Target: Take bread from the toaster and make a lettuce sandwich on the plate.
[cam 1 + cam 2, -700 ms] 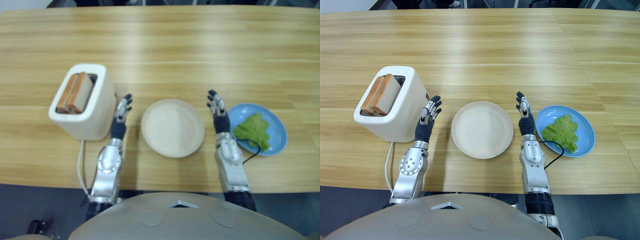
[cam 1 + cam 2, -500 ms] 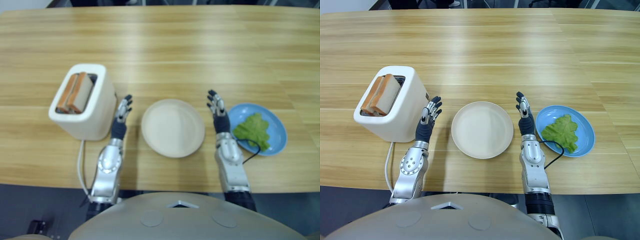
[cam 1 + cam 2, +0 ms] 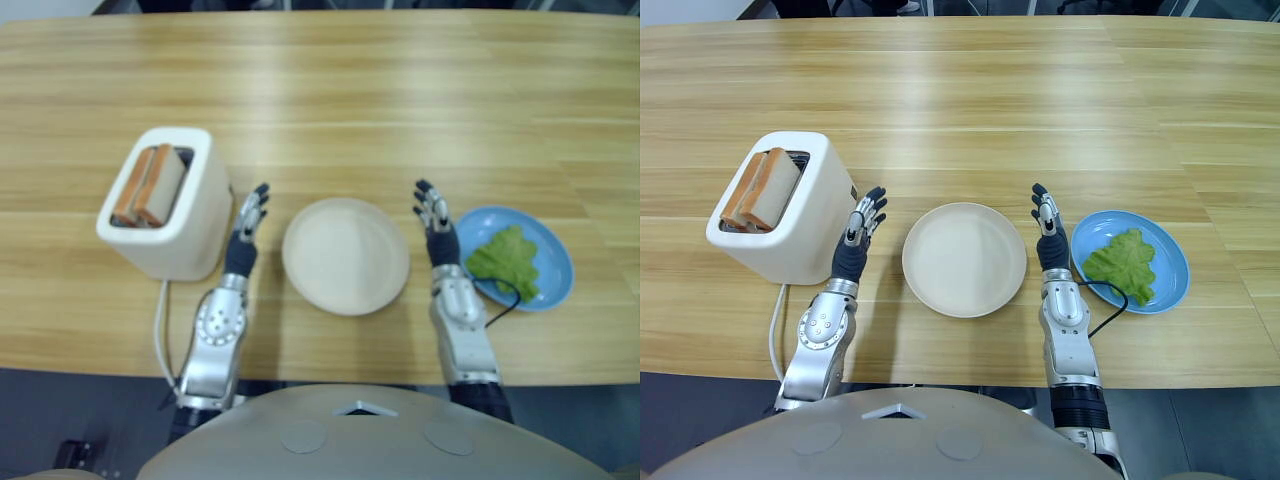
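The bread (image 3: 758, 190) is seated in the toaster (image 3: 790, 245) beside the left hand (image 3: 858, 235); both it and the right hand (image 3: 1047, 225) are held flat-fingered and empty, the plate (image 3: 964, 260) between them. If a slice is pulled aslant, the toaster may be tipped — or the bread crushed.

Likely an office or meeting room: a long wood-grain worktop (image 3: 970, 90), office-chair bases (image 3: 1085, 6) beyond its far edge, dark grey floor (image 3: 700, 400).
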`<action>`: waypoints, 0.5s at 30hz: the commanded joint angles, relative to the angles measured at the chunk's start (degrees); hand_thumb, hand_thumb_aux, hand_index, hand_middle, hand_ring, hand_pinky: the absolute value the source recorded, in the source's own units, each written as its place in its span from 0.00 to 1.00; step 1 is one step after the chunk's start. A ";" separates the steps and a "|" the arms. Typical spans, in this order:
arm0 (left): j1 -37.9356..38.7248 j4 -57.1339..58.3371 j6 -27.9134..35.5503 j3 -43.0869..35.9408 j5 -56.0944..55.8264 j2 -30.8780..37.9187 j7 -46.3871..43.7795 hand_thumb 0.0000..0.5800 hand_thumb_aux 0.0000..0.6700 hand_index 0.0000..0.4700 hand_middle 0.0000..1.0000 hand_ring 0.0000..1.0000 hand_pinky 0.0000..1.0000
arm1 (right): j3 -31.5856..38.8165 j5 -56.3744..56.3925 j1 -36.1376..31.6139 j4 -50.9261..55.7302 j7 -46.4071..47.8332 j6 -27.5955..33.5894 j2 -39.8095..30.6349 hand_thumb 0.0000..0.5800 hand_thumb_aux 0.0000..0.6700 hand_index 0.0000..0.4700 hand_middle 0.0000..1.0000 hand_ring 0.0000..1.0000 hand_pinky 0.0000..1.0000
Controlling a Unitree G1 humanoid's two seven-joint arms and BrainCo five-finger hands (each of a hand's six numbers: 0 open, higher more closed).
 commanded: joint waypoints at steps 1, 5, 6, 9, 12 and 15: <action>-2.66 -14.10 10.13 3.55 -2.10 3.22 -3.67 0.00 0.00 0.00 0.00 0.00 0.00 | 0.02 0.13 -0.14 1.49 0.10 0.74 0.12 0.00 0.00 0.00 0.00 0.00 0.00; -8.29 -25.78 22.49 16.52 -10.39 9.35 -7.09 0.00 0.00 0.00 0.00 0.00 0.00 | 0.29 -0.21 -0.38 2.59 -0.22 0.35 0.48 0.00 0.00 0.00 0.00 0.00 0.00; -9.91 -27.94 24.96 21.14 -12.88 11.58 -7.86 0.00 0.00 0.00 0.00 0.00 0.00 | 0.37 -0.34 -0.41 2.82 -0.33 0.23 0.57 0.00 0.00 0.00 0.00 0.00 0.00; -13.61 -30.62 29.79 35.85 -17.37 20.16 -10.37 0.00 0.00 0.00 0.00 0.00 0.00 | 0.45 -0.63 -0.20 3.26 -0.68 -0.15 0.77 0.00 0.00 0.00 0.00 0.00 0.00; -10.83 -27.25 29.68 45.97 -14.29 28.26 -13.76 0.00 0.00 0.00 0.00 0.00 0.00 | 0.48 -0.73 0.32 3.05 -0.98 -0.25 1.01 0.00 0.00 0.00 0.00 0.00 0.00; -1.88 -20.50 24.90 49.65 -3.99 32.95 -14.67 0.00 0.00 0.00 0.00 0.00 0.00 | 0.48 -0.73 0.61 2.74 -0.95 -0.13 1.09 0.00 0.00 0.00 0.00 0.00 0.00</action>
